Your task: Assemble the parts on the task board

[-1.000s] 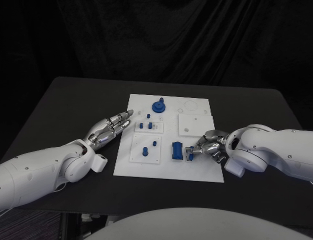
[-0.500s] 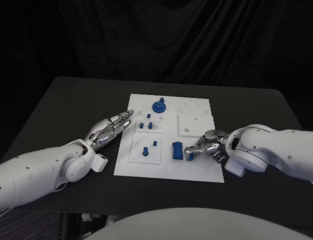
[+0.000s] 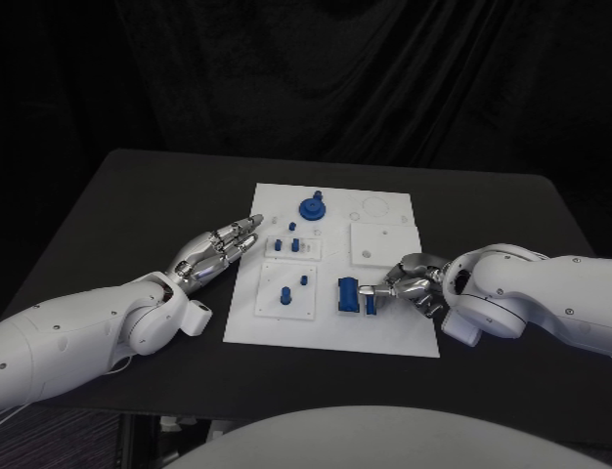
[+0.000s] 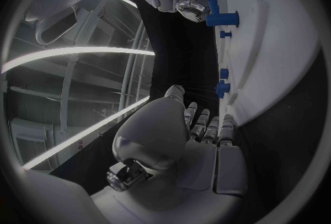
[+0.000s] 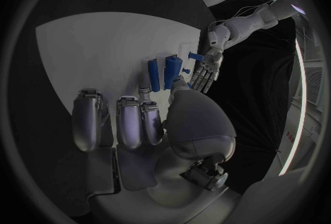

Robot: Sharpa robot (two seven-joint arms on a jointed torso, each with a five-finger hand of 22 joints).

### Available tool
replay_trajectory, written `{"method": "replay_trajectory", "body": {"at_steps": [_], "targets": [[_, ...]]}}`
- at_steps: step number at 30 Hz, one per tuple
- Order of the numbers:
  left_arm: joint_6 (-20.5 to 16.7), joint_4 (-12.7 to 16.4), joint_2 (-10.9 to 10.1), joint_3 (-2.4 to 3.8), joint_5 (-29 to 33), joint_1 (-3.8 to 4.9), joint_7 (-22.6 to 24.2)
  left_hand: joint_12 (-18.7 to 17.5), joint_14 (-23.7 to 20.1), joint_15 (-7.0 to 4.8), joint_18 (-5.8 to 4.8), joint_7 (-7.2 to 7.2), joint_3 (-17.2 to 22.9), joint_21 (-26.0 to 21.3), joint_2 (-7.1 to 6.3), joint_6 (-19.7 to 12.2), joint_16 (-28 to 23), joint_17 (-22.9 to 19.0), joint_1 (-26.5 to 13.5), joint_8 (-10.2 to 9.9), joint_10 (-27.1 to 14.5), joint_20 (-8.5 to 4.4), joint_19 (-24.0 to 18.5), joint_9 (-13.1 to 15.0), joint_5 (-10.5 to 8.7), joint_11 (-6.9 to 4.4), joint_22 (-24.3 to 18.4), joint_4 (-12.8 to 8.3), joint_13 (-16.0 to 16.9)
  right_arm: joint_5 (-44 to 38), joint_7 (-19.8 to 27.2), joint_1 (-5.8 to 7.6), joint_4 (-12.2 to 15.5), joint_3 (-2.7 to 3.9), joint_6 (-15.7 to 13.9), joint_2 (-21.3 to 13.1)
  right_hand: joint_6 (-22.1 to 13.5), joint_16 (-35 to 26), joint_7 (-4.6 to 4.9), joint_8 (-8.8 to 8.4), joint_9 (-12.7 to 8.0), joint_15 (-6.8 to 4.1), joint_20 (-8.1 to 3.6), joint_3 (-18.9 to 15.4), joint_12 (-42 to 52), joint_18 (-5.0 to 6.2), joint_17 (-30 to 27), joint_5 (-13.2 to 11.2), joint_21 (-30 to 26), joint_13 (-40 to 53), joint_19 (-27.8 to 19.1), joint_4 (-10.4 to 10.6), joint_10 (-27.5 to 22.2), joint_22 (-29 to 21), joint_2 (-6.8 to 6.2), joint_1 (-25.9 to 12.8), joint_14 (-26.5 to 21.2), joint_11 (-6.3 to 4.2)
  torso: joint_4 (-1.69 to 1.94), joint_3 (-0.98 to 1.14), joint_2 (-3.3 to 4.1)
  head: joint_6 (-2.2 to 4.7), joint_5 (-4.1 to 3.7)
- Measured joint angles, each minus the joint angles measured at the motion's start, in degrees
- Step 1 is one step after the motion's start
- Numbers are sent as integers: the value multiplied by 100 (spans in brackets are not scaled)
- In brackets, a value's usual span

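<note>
The white task board (image 3: 391, 332) lies mid-table. A blue block (image 3: 346, 294) stands near its front. Just right of it, a slim blue part (image 3: 373, 299) is at the fingertips of my right hand (image 3: 408, 283). The right wrist view shows that slim blue part (image 5: 153, 75) and the blue block (image 5: 172, 71) just past my right hand (image 5: 148, 124), whose thumb reaches the block. My left hand (image 3: 219, 248) hovers at the board's left edge, fingers straight and holding nothing. The left wrist view shows my left hand (image 4: 200, 136) beside the task board (image 4: 276, 69).
A blue round knob (image 3: 311, 207) stands at the board's far end. Small blue pegs (image 3: 290, 242) stand in a row left of centre, with two more (image 3: 286, 294) on the near-left plate. A square white plate (image 3: 382, 244) sits at the right. Black table (image 3: 137, 195) surrounds the board.
My right hand has crept slightly towards the blue block. The left hand has not moved.
</note>
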Motion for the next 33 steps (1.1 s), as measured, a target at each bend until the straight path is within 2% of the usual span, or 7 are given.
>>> {"method": "replay_trajectory", "body": {"at_steps": [2, 6, 12, 20, 27, 30, 33], "targets": [[3, -4, 2, 1, 0, -2, 4, 0, 0, 0, 0, 0, 1, 0, 0, 0, 0, 0, 0, 0, 0, -1, 0, 0, 0, 0, 0, -1, 0, -23, 12, 0, 2, 0, -3, -1, -73, 0, -73, 363, 253, -52, -48, -90, 0, 0, 0, 0, 0, 0, -4, -3, -11, 0, 20, -20, -10, -56, 0, 0, 0, 0, 2], [9, -13, 7, 1, 0, -7, 11, 0, 0, 0, 0, 0, 16, 0, 0, 0, 0, 0, 0, 0, 0, 2, 6, 0, 0, 0, -1, -16, 0, -53, 39, 0, 4, 0, -16, -3, -234, 0, -131, 808, 584, -82, -74, -180, 0, 0, 0, 0, 0, 0, -15, 7, 7, 0, 91, -23, -5, -91, 0, 0, 0, 0, 6], [13, -20, 12, 2, 1, -9, 19, 0, 0, 0, 0, 0, 16, 0, 0, 0, 0, 1, 0, 0, 0, 12, 17, 0, 0, 0, -2, -16, 0, -82, 76, 0, 6, 0, -45, -18, -348, 0, -141, 1046, 787, -99, -97, -241, 0, 0, -1, 12, 0, 0, 2, 23, -14, 0, 209, -114, -2, -111, 0, 0, -1, 0, 14], [13, -19, 10, 3, 2, -11, 21, 0, 0, 0, 0, 0, 16, 0, 20, 0, 0, 2, 20, 0, 0, 11, 18, 0, 24, 0, -3, -16, 0, -99, 128, 0, 30, 0, -74, -111, -365, 22, -224, 1450, 1074, -171, -148, -193, 1, 1, -1, 698, 0, 1, 13, -56, -12, 0, 492, 284, -11, -193, 0, 0, -2, 0, 28], [1, 53, -37, 1, 3, -16, 21, 8, 0, 0, 0, 35, 58, 0, 20, 35, 0, 3, 20, 0, 5, 11, 18, 2, 28, 5, 2, -6, 0, -105, 524, -1, 141, 0, -274, -374, -422, -63, -249, 1407, 1068, -171, -169, -250, 1, 8, -131, 832, -232, 2, -7, 20, -13, 0, 513, 326, -11, -193, 0, 0, -2, 0, 55], [-20, 194, -117, -5, 2, -20, 6, 96, 0, 0, 0, 102, 30, 0, 20, 103, 0, 4, 20, 0, 35, 12, 19, 15, -21, 35, 4, 50, 4, -105, 1001, -1, 235, -2, -547, -556, -306, -869, -174, 1243, 902, -113, -111, -448, -354, 368, -1575, 1011, -1615, 26, -598, 38, -138, 0, 652, 318, -264, -158, 1, 0, -1, 0, 57], [-62, 410, -225, -13, -1, -26, -20, 249, 0, 0, 1, 75, -11, 0, 38, 196, 0, 4, -78, 3, 99, 26, 28, 16, -66, 99, 18, 91, 24, -74, 1609, 11, 341, -7, -928, -721, -137, -1824, -137, 1140, 770, -38, -21, -644, -1000, 585, -3015, 1114, -3098, -306, -1268, 30, -855, 0, 806, 345, -851, -99, 2, 0, -1, 0, 55]]}}
